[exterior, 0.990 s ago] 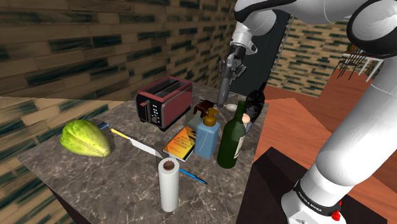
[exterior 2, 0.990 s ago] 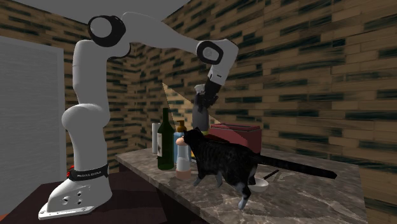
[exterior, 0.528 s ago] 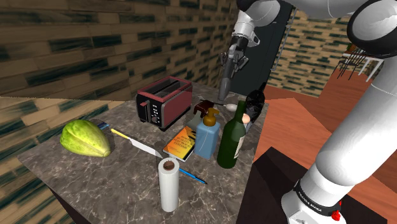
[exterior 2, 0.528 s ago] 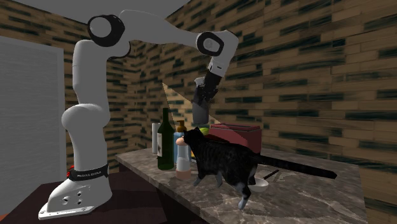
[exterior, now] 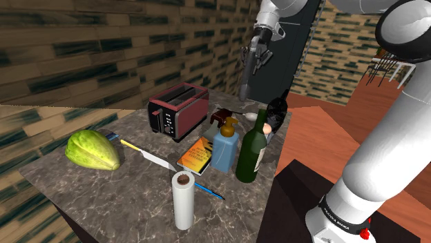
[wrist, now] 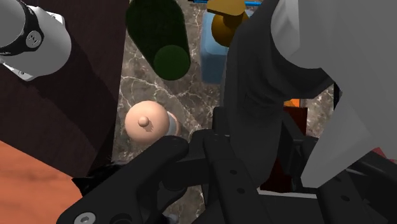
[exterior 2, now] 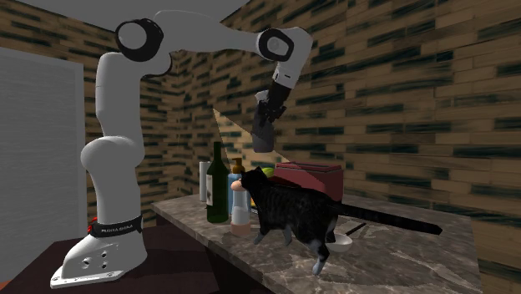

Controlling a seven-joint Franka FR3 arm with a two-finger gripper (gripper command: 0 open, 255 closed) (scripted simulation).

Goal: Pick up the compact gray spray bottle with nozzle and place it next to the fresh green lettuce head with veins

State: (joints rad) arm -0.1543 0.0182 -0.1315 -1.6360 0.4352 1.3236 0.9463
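Carry step, I reckon: black gripper point(exterior: 250, 61), jaws clamped on the slim dark-gray spray bottle point(exterior: 243, 86), hangs high over the dark marble counter's point(exterior: 131, 193) far edge; next I traverse to the veined green lettuce head point(exterior: 92, 150) at its left corner in the shoulder view.

Gray spray bottle point(exterior: 244, 83) aloft, lettuce point(exterior: 92, 150) apart

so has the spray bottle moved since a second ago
Yes. The spray bottle, clasped in the jaws, has gone up: in the shoulder view its base now hangs higher above the counter's far end than before.
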